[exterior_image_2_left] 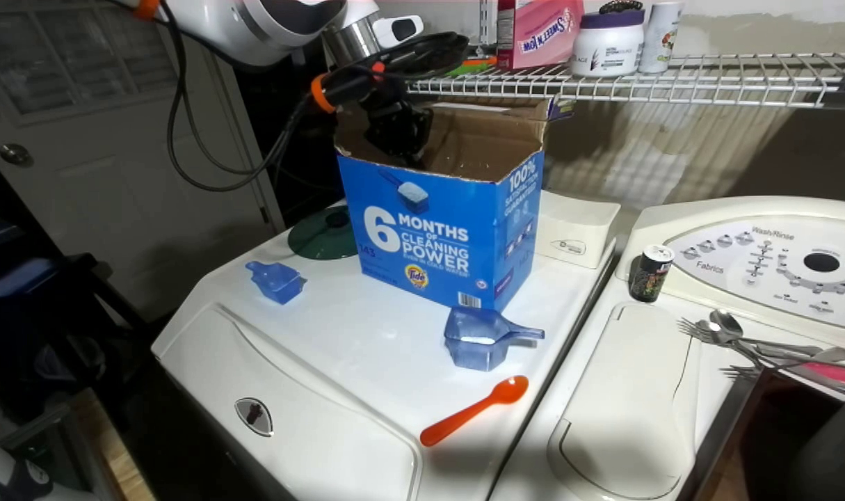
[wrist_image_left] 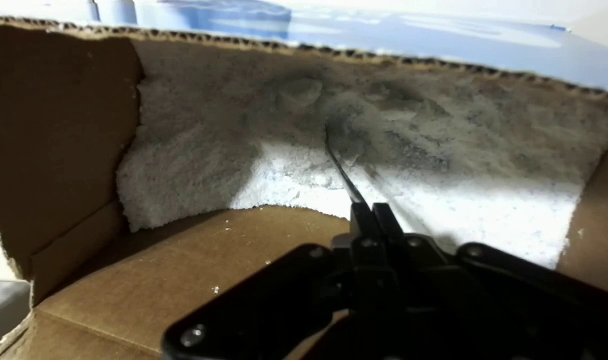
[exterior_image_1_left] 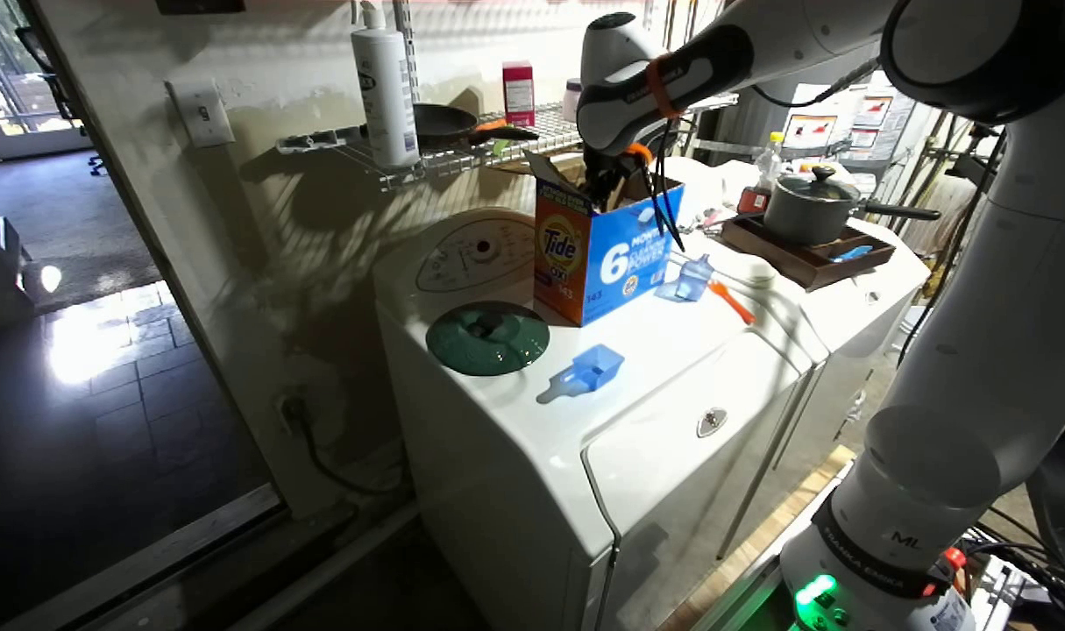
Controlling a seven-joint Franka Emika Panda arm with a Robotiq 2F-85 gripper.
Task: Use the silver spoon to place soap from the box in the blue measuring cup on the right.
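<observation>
Box [exterior_image_2_left: 432,240] holds white powder [wrist_image_left: 198,145] — end effector [wrist_image_left: 373,212] pinches the spoon [wrist_image_left: 348,184] inside it.

Light [exterior_image_1_left: 94,346] glares on dark floor tiles [exterior_image_1_left: 102,447] beside a pale wall [exterior_image_1_left: 273,114].

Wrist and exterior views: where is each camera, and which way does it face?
In an exterior view: raised, off a corner of a white machine, looking down; most of the arm shows.
In an exterior view: raised, facing the blue front of the box; the arm's outer end shows.
Wrist view: on the wrist, facing powder inside the box; the tool shows.
Both exterior views share the box and orange spoon.
</observation>
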